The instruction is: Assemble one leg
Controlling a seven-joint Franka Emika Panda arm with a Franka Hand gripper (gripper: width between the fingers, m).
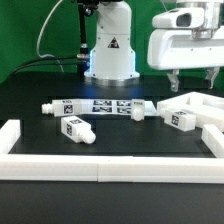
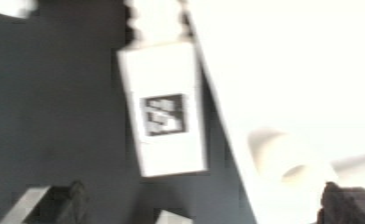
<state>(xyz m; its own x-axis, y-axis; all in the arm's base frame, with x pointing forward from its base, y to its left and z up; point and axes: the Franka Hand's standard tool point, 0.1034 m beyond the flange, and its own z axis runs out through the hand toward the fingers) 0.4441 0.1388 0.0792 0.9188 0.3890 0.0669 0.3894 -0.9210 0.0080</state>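
Several white legs with code tags lie on the black table: one at the exterior view's left, one in front of it, one near the middle, and one against the large flat white panel. My gripper hangs open and empty well above that last leg and the panel. In the wrist view the leg lies lengthwise beside the panel's edge, stub end away from my gripper. The dark fingertips stand wide apart, nothing between them.
The marker board lies flat in front of the robot base. A low white wall runs along the front and both sides of the table. A round white feature shows on the panel near one fingertip.
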